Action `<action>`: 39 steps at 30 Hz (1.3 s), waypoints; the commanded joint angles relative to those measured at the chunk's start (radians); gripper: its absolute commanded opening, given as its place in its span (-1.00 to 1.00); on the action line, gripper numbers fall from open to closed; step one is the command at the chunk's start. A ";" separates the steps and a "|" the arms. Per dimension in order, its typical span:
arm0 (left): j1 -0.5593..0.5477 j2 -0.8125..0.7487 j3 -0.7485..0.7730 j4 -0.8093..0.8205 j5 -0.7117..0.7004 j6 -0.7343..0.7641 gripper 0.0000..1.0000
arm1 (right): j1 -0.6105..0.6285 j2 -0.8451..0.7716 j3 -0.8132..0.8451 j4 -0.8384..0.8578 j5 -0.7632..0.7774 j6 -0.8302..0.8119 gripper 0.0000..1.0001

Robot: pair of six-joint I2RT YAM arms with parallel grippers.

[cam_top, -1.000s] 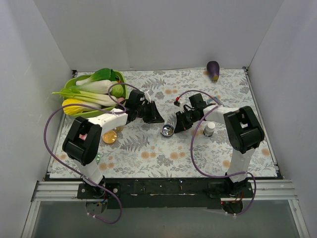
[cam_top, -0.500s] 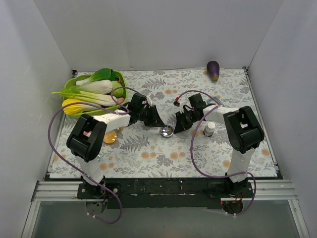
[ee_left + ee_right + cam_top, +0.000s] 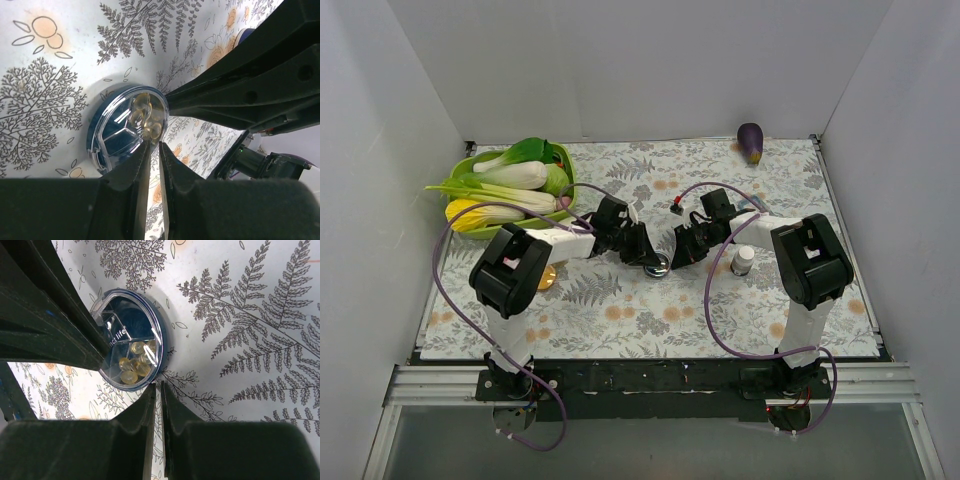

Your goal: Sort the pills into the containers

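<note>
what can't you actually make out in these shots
- Pill count: in both wrist views the pills overlap under the glaring lid of the round tin.
- Grip of the right gripper: right wrist view, its jaws end at the tin's rim; contact hidden.
- Part of the tin, top view: covered by the left gripper.
- Label on the white bottle: too small, top view.
- Part of the orange dish: behind the left arm, top view.

Amber pills (image 3: 132, 367), dark blue-rimmed round case (image 3: 131, 335), white tablecloth (image 3: 250, 315) with grey ferns, orange flowers

Green basket (image 3: 467, 163) of leafy greens (image 3: 516, 172), perhaps corn (image 3: 480, 214), purple eggplant (image 3: 750, 141), floral tablecloth (image 3: 620, 310)
</note>
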 commanded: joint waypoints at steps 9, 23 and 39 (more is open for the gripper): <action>-0.011 -0.030 0.043 -0.026 -0.049 0.016 -0.74 | 0.005 -0.040 0.014 0.005 0.013 -0.013 -0.69; -0.011 -0.057 0.114 -0.024 -0.011 -0.007 -0.77 | 0.005 -0.053 0.014 0.007 0.021 -0.016 -0.69; -0.007 0.086 -0.007 0.026 -0.028 0.012 -0.82 | 0.007 -0.069 0.010 -0.001 0.024 -0.031 -0.69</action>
